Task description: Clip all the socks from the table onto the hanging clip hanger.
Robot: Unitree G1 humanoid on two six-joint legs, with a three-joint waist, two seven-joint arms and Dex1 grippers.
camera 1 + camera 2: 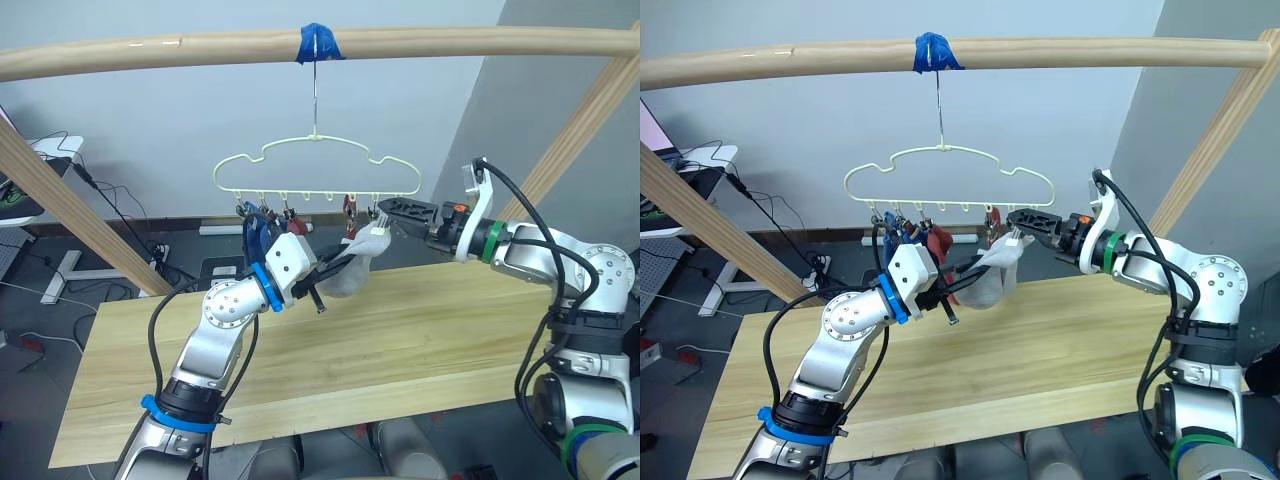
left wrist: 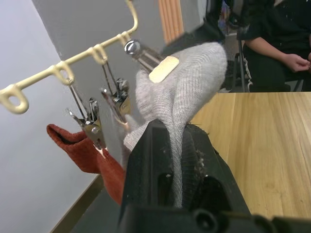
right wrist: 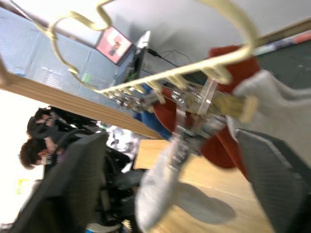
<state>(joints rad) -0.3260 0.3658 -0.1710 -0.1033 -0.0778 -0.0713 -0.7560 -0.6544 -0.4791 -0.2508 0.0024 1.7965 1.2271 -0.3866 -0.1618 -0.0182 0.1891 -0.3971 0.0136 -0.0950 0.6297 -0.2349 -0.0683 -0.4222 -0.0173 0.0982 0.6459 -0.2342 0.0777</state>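
Note:
The cream-yellow clip hanger (image 1: 314, 136) hangs by its hook from the pole above the table (image 1: 420, 340). A blue sock (image 1: 254, 236) and rust red socks (image 1: 938, 240) hang from its clips. My left gripper (image 1: 333, 270) is shut on a light grey sock (image 1: 357, 268), held up under the hanger's right end. The sock's top edge touches the last clip (image 3: 204, 104). My right gripper (image 1: 384, 210) reaches in from the right, open, with that clip between its fingers (image 3: 77, 184). The sock fills the left gripper's jaws (image 2: 177, 160).
A round wooden pole (image 1: 150, 52) with blue tape (image 1: 320, 42) spans overhead, and slanted poles (image 1: 70, 215) stand at both sides. Cables and desks sit on the floor at the back left. A seated person (image 2: 277, 43) is beyond the table.

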